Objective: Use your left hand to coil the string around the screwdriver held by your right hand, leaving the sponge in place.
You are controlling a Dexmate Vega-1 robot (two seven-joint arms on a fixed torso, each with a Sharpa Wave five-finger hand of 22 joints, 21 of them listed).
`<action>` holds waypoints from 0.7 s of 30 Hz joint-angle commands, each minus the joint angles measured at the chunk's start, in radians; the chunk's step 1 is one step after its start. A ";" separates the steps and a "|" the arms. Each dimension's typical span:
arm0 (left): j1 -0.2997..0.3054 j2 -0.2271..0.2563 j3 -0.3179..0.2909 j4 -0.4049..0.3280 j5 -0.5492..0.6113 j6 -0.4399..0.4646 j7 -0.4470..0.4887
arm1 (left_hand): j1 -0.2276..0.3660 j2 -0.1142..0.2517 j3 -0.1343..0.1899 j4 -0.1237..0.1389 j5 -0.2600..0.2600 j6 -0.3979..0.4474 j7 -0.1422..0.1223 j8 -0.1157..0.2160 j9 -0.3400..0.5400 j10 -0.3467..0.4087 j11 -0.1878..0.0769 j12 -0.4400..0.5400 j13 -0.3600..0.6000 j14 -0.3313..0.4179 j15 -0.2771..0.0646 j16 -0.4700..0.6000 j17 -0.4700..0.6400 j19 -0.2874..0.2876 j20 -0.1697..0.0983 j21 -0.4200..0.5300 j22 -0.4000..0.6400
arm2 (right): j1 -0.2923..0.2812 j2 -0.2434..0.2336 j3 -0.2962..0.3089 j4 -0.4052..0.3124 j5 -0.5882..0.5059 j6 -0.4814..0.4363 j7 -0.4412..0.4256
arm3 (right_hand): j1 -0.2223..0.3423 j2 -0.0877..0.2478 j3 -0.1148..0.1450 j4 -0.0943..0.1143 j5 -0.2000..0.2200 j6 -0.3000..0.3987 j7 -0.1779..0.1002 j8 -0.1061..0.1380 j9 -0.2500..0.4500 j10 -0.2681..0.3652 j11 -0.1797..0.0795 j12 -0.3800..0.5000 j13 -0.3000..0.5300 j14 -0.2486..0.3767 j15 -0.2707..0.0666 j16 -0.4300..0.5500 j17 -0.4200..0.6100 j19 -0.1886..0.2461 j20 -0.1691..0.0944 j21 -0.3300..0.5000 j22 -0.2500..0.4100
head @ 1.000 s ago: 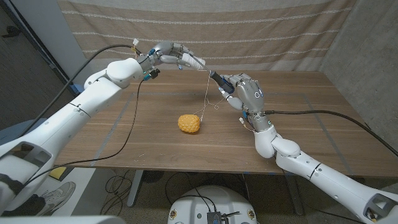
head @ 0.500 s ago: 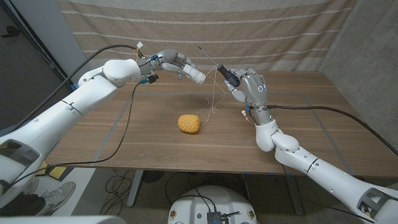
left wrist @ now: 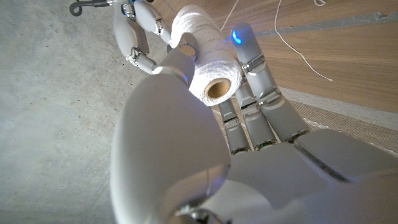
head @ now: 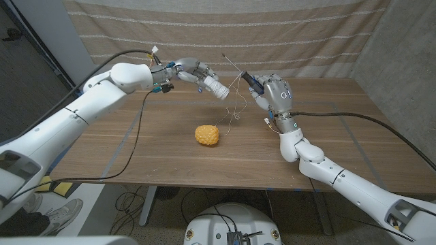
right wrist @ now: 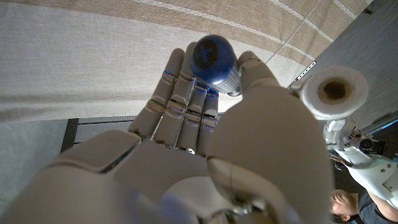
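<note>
White string [head: 235, 102] trails from a spool [head: 218, 88] gripped by the left robot hand [head: 193, 71], upper centre. Beside it, the right robot hand [head: 272, 93] clasps the screwdriver [head: 248, 80]. Centre frame, the sponge [head: 207, 135] lies on the table [head: 340, 143].

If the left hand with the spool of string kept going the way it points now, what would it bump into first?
Most likely the screwdriver gripped by the right hand. The left hand holds the spool aimed that way, with little between them but loose string. Depth is uncertain; it might pass alongside.
</note>
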 commanded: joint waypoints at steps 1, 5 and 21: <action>-0.007 -0.068 -0.021 0.087 -0.161 -0.085 -0.122 | 0.165 0.172 0.014 0.019 0.006 0.111 0.111 0.004 0.003 0.098 0.015 -0.001 0.213 0.289 -0.219 -0.005 0.005 -0.027 -0.092 0.009 0.003 | 0.033 -0.003 -0.049 0.041 -0.011 -0.038 0.023 | 0.061 0.056 -0.003 0.000 0.009 0.228 -0.221 0.002 0.004 0.139 -0.132 0.005 0.007 0.067 -0.143 -0.008 0.003 -0.007 -0.141 0.006 0.001; -0.003 -0.091 -0.033 0.104 -0.194 -0.108 -0.120 | 0.165 0.172 0.014 0.020 0.006 0.112 0.110 0.003 0.002 0.098 0.017 -0.002 0.214 0.289 -0.219 -0.006 0.005 -0.027 -0.092 0.010 0.003 | 0.042 -0.006 -0.067 0.049 -0.021 -0.034 0.023 | 0.062 0.057 -0.006 0.001 0.011 0.229 -0.223 0.000 0.004 0.136 -0.138 0.002 0.009 0.068 -0.144 -0.012 0.004 -0.010 -0.141 0.010 0.000; 0.007 -0.120 -0.081 0.095 -0.196 -0.174 -0.012 | 0.164 0.171 0.013 0.020 0.006 0.117 0.111 0.001 0.001 0.101 0.016 -0.006 0.217 0.290 -0.219 -0.007 0.006 -0.030 -0.090 0.013 0.003 | 0.088 -0.003 -0.129 0.122 -0.044 0.015 -0.014 | 0.065 0.057 -0.013 0.002 0.017 0.232 -0.229 -0.002 0.005 0.140 -0.135 -0.001 0.013 0.068 -0.145 -0.022 0.008 -0.021 -0.141 0.018 -0.004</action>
